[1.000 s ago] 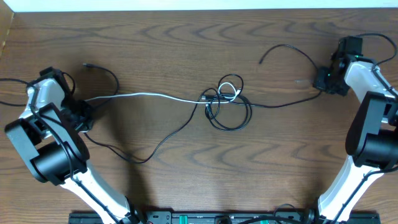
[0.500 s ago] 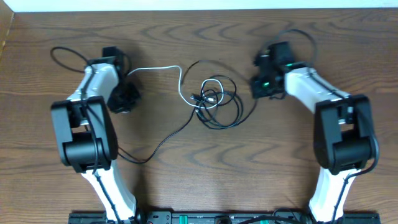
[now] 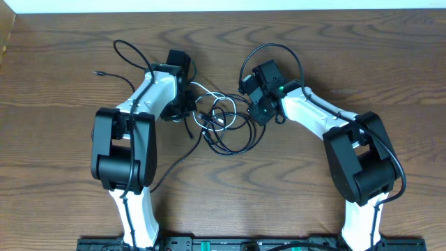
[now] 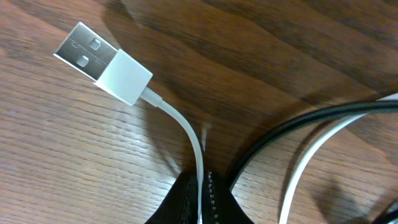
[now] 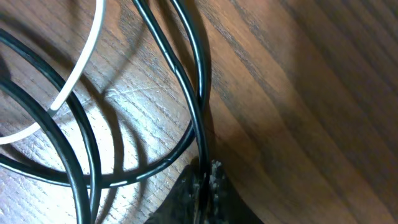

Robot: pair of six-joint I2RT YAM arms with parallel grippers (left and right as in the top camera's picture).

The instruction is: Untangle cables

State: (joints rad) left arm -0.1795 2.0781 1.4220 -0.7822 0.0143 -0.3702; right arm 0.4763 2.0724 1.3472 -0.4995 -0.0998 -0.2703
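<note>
The cables lie in a loose tangle (image 3: 226, 125) at the table's middle, between both arms. My left gripper (image 3: 182, 108) is shut on the white cable (image 4: 177, 121) just behind its USB plug (image 4: 102, 62), which sticks out over the wood. A black cable (image 4: 292, 124) runs beside it. On the tangle's right side, my right gripper (image 3: 259, 111) is shut on a black cable (image 5: 198, 93), with more black loops and the white cable (image 5: 81, 68) in front of it. One black loop (image 3: 132, 56) arcs behind the left arm, another (image 3: 282, 50) over the right arm.
A black cable tail (image 3: 171, 160) trails toward the front between the arms. A small black plug (image 3: 97, 72) lies at the far left. Both arm bases stand on the rail (image 3: 223, 244) at the front edge. The table's back edge (image 3: 223, 10) is far off.
Both grippers swung inward from the table's sides to its middle, each keeping its cable end. The cables, stretched out a second ago, now lie slack and bunched.
</note>
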